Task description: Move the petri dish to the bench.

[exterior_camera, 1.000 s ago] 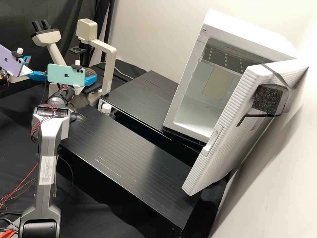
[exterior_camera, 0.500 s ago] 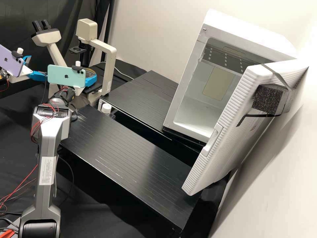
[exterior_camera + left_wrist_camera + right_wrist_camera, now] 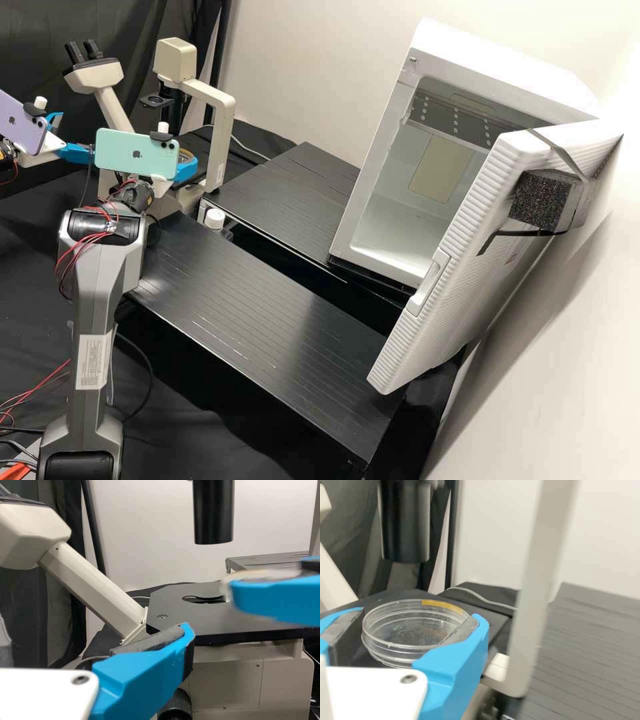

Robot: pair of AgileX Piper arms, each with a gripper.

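The right hand [image 3: 420, 615] is closed on the petri dish [image 3: 410, 639], its blue fingers bearing on opposite sides of the round wall, while the left hand [image 3: 77, 135] waits beside the microscope [image 3: 224, 133] with its fingers spread and nothing between them. The dish sits level over the stage [image 3: 172, 605], near its edge; it looks lifted clear, though its underside is partly hidden. It is clear, shallow and apparently lidded, with an amber mark on the rim. It should prove light and stiff, probably thin plastic, slick at the wall and brittle if pinched hard. The grip across the full width, low enough to include the base, seems the right one, since taking the lid alone could let the bottom drop. Whether it holds liquid cannot be told, so it is best kept flat. The black tube [image 3: 213, 515] above and the upright of the microscope close by call for a careful way out. The carry appears to be at its start, with the lowering and release to come. The tabletop [image 3: 267, 320] is black and finely ribbed, so a gentle, even landing would suit it. By its far edge stands a white-capped bottle [image 3: 215, 219]; beyond are a second black platform [image 3: 287, 200] and a white cabinet [image 3: 345, 223], its door [image 3: 453, 233] open, against a pale wall [image 3: 313, 60].
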